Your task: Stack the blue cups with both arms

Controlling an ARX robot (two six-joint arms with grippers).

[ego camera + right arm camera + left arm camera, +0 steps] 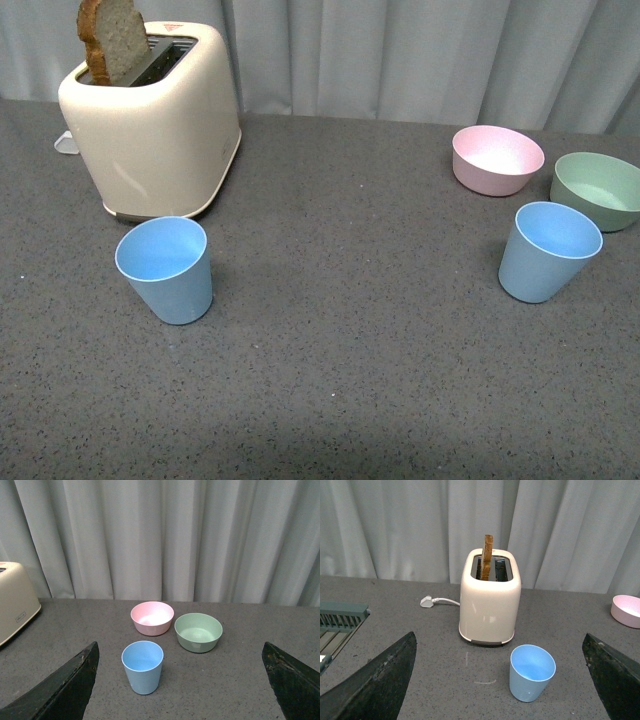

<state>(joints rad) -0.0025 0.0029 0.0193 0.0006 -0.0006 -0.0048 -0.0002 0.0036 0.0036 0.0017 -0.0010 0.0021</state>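
Nothing stacked yet, nothing gripped.

Front view: the cream two-slot plastic toaster (160, 130) sits upper left, one light blue plastic tumbler (165, 270) just below it, its twin tumbler (548, 252) well apart at right centre (neither arm shows). Only the wrist views show the left gripper (498, 645) and right gripper (180, 650), jaws spread wide, holding nothing.

Soft, even light; sharp frames, faint shadows.
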